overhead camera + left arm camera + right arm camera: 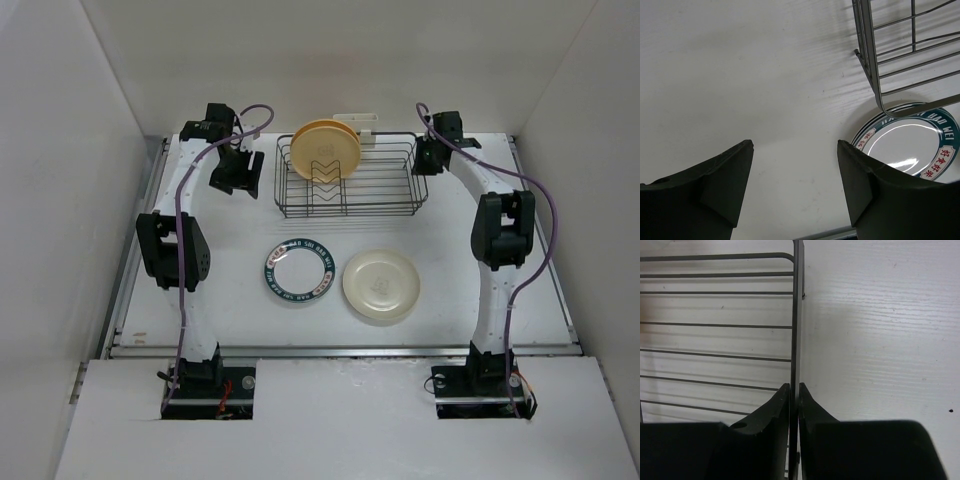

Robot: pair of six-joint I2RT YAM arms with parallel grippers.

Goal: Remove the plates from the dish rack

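The black wire dish rack (385,178) stands at the back middle of the table. A yellow-orange plate (325,150) stands upright in its left part. A teal-rimmed plate (298,272) and a plain cream plate (381,285) lie flat on the table in front of the rack. My right gripper (425,158) is shut on the rack's right end wire (795,315); the wire runs between the fingers (775,405). My left gripper (240,172) is open and empty just left of the rack, above the table. The left wrist view shows the rack's corner (875,75) and the teal-rimmed plate (910,145).
A small cream clip piece (357,122) sits on the rack's far long side. White walls enclose the table at the back, left and right. A raised rail (340,350) runs along the table's front edge.
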